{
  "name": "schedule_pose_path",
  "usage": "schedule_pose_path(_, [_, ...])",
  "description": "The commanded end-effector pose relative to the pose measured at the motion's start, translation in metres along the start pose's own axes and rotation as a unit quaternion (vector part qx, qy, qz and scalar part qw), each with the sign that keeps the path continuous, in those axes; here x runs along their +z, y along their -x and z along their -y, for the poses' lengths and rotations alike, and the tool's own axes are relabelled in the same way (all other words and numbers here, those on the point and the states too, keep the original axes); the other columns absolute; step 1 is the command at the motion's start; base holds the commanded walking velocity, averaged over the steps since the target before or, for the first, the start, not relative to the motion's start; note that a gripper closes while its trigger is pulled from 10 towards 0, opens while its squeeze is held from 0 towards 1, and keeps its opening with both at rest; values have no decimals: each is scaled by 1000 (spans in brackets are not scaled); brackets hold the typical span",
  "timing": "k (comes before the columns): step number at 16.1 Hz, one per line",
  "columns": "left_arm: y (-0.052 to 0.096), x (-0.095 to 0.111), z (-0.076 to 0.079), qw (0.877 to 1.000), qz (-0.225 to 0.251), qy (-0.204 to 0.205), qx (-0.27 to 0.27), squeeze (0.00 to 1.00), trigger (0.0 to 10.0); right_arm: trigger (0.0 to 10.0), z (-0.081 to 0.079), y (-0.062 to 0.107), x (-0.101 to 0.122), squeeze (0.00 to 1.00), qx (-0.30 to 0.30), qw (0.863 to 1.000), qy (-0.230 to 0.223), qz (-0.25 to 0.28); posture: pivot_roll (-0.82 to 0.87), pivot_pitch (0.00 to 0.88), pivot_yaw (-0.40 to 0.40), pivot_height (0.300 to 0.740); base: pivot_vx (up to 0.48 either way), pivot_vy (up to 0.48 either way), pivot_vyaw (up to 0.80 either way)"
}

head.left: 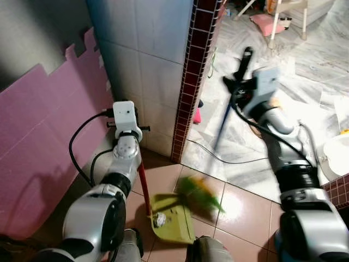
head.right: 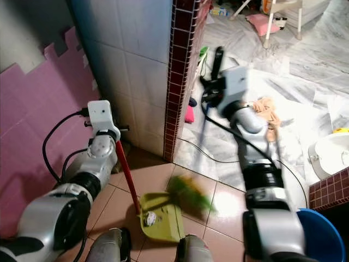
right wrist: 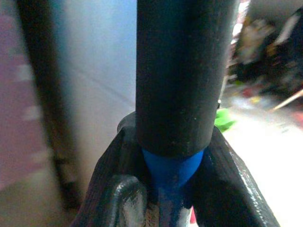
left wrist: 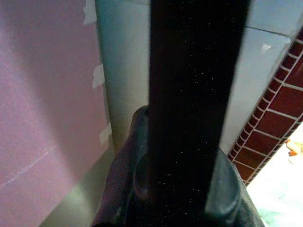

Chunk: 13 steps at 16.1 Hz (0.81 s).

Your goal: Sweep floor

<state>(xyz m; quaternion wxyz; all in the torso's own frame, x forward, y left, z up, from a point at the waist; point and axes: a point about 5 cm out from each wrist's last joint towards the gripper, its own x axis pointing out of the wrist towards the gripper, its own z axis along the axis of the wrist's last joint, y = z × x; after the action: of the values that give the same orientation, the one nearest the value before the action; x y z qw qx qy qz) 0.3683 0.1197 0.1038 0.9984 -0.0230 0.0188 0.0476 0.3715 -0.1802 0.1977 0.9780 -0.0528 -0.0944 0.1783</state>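
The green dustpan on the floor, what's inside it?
A small crumpled whitish scrap lies in the dustpan. The blurred green broom head covers its far edge, so anything under there is hidden.

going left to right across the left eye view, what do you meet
pink mat → left arm → dustpan → broom head → broom handle → right arm → white basin

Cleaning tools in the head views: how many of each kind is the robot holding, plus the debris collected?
Green plastic dustpan with red handle, in left gripper: 1
Blue-handled broom with green bristles, in right gripper: 1
Crumpled white scrap in dustpan: 1
Total: 3
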Motion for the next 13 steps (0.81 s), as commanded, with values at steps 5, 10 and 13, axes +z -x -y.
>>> schedule_pose_path(5, [-13,35,4,996,56,48,-44,0,10000,10000,27,5,10,0,-118,990,64,34,-160,0,-30,740,0,0,0])
schedule_pose_path(10, [-7,77,4,973,194,24,-122,0,10000,10000,-9,22,-35,0,-211,977,1,14,-62,0,-21,740,0,0,0])
schedule_pose_path(13, [2,79,-1,966,210,3,-149,0,10000,10000,-39,22,-48,0,-211,977,-31,12,-23,0,-2,740,0,0,0])
